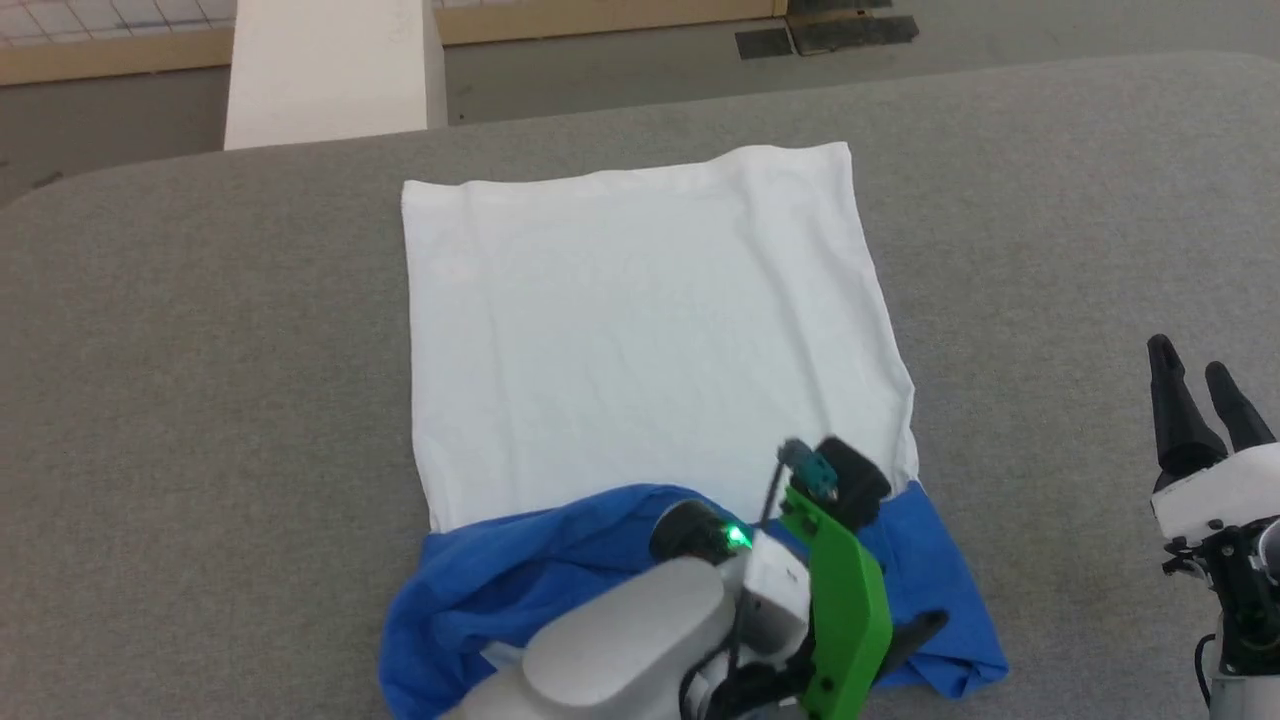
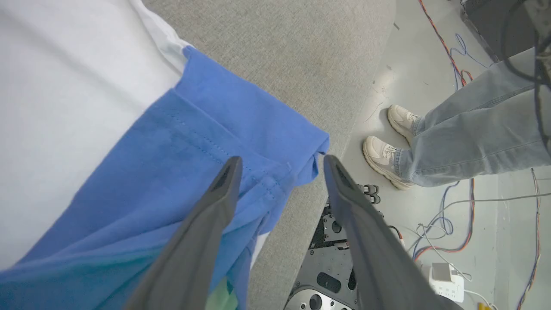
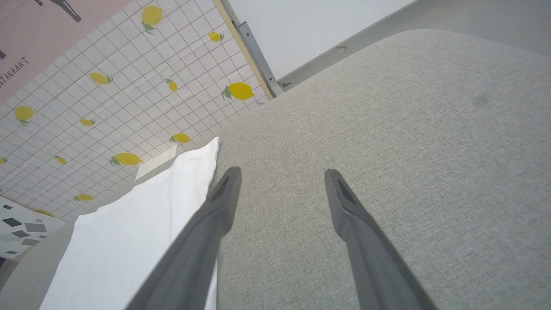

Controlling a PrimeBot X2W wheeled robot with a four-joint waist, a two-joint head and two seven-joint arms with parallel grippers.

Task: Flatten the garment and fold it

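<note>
You have the soft white-bodied, blue-sleeved shirt (image 1: 640, 330) lying on the grey felt-like tabletop (image 1: 200, 350). Its body is smooth and roughly rectangular, and the blue sleeves are bunched at the near edge. Left gripper (image 2: 280, 161): fingers spread with nothing between them, over the stitched blue sleeve fold, probably placed there to tidy it. Right gripper (image 3: 282, 172): open, parked beside the shirt and clear of the cloth.

The grey fabric-covered surface (image 1: 200, 350) has rounded far corners and bears one item, the garment (image 1: 640, 330), lying near its middle. The white body is spread flat as a rough rectangle with faint creases, its far hem straight. The blue sleeve fabric lies bunched and folded across the near end, and its right corner appears to stop just short of the surface's edge.
</note>
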